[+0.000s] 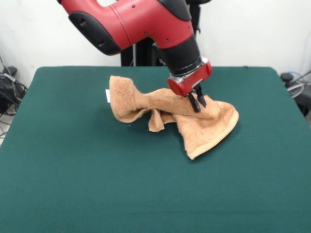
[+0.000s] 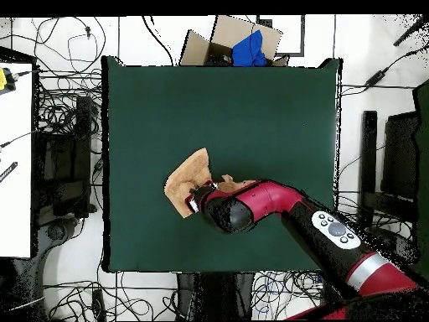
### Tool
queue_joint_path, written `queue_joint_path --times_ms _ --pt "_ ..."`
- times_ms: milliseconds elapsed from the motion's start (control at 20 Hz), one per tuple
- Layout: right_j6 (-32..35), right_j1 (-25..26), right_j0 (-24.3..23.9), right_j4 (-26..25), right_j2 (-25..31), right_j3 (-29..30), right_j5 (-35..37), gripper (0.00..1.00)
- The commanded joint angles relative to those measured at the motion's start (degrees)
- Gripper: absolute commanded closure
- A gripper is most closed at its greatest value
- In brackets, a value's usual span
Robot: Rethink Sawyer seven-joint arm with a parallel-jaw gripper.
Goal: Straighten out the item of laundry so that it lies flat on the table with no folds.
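Observation:
The light-orange towel (image 1: 194,127) lies crumpled and twisted on the dark green table (image 1: 97,184), slightly behind its middle. A folded ridge runs from its left end, where the small white tag (image 1: 107,95) shows, across to my gripper. My gripper (image 1: 198,103) points down onto the towel's right part, its black fingers close together and pinching a fold of cloth. In the overhead view the towel (image 2: 186,180) sticks out from under the red arm (image 2: 260,201), which hides the gripper and the rest of the cloth.
The green table (image 2: 251,109) extends widely round the towel on all sides. Off the table, a cardboard box with a blue thing (image 2: 247,46) stands past the edge opposite the robot. Cables lie on the floor round the table.

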Motion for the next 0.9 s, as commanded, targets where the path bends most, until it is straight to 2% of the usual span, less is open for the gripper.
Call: queue_joint_path --times_ms 50,250,400,900 --pt "2.7 -3.7 3.9 3.9 -0.2 -1.8 4.1 1.00" --pt "6.8 -9.9 5.3 8.4 1.3 2.6 4.0 1.00" --pt "7.1 -12.4 5.9 11.7 1.7 4.0 4.7 1.00" --pt "0.2 -22.0 0.0 24.3 6.8 9.4 12.9 1.00"
